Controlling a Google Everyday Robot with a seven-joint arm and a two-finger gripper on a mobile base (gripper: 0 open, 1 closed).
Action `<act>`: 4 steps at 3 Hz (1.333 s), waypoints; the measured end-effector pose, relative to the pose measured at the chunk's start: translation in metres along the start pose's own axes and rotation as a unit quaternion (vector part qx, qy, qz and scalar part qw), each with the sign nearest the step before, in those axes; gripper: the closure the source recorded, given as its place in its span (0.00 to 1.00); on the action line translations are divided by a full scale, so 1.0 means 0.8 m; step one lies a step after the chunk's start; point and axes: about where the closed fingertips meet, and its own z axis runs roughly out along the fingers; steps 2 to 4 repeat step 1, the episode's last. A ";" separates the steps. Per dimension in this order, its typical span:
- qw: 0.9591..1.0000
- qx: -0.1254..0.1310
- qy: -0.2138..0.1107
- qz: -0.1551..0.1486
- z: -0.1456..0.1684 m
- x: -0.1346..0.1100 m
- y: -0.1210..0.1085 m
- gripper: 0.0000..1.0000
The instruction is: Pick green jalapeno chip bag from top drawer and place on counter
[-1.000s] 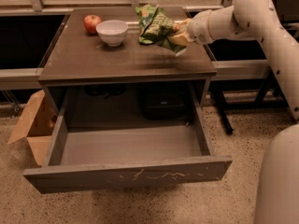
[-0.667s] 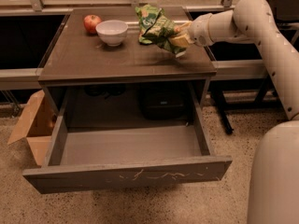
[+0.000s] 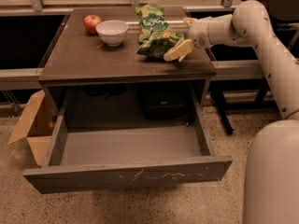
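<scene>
The green jalapeno chip bag (image 3: 155, 31), crinkly with white letters, lies on the counter (image 3: 88, 59) at its back right. My gripper (image 3: 185, 35) is at the bag's right edge, just above the counter. Its fingers are spread, one pale finger (image 3: 179, 50) in front of the bag's corner and the other (image 3: 189, 21) behind it. It looks open and is not squeezing the bag. The top drawer (image 3: 126, 175) is pulled fully out below the counter. Its scratched front panel faces me and a black object shows inside it.
A red apple (image 3: 92, 22) and a white bowl (image 3: 112, 31) stand at the counter's back left. A cardboard box (image 3: 32, 125) sits on the floor to the left. A dark object (image 3: 161, 101) sits under the counter. My white body (image 3: 273, 171) fills the lower right.
The fingers have spread apart at the bag's right edge. The bag now rests on the counter. The arm has stayed at about the same place.
</scene>
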 end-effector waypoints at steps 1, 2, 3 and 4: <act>0.999 0.018 -0.034 -0.020 -0.030 -0.028 0.004 0.00; 0.999 0.018 -0.034 -0.020 -0.030 -0.028 0.004 0.00; 0.999 0.018 -0.034 -0.020 -0.030 -0.028 0.004 0.00; 0.999 0.018 -0.034 -0.020 -0.030 -0.028 0.004 0.00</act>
